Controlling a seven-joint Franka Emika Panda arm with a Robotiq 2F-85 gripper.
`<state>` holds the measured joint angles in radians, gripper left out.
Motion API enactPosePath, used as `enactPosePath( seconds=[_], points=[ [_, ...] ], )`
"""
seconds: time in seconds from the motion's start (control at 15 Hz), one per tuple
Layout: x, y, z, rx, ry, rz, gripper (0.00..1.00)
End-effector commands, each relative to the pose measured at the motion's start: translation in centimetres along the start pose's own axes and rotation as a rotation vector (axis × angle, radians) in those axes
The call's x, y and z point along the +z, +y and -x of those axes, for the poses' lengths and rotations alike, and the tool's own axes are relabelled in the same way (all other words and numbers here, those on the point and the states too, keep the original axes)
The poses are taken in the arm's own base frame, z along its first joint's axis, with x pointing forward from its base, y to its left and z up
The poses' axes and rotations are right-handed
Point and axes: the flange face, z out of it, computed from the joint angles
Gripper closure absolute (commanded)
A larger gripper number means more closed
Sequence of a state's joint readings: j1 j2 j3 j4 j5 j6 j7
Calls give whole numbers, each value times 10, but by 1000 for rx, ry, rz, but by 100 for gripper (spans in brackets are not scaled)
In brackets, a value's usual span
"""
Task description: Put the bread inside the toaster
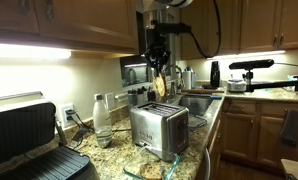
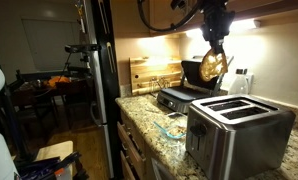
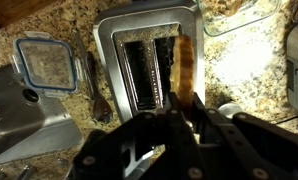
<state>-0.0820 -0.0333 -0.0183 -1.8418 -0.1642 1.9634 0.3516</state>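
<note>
My gripper is shut on the bread, a tan slice with a darker crust, hanging on edge below the fingers. It hangs well above the steel toaster, which stands on the granite counter. In an exterior view the bread hangs above and behind the toaster, below the gripper. In the wrist view the bread points down from the gripper over the toaster, lined up near its right slot. Both slots look empty.
A black-and-silver contact grill stands at the counter's near end. A water bottle is beside the toaster. A glass container with a lid and a sink are nearby. A cutting board leans on the wall.
</note>
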Motion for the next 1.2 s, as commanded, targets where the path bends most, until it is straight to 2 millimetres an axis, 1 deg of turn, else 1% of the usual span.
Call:
enactPosePath(
  seconds=[0.0, 0.53, 1.13],
  points=[
    [0, 1, -6, 12, -24, 20, 96],
    [16, -3, -6, 6, -30, 22, 96],
    [18, -3, -9, 12, -48, 22, 96]
  ],
)
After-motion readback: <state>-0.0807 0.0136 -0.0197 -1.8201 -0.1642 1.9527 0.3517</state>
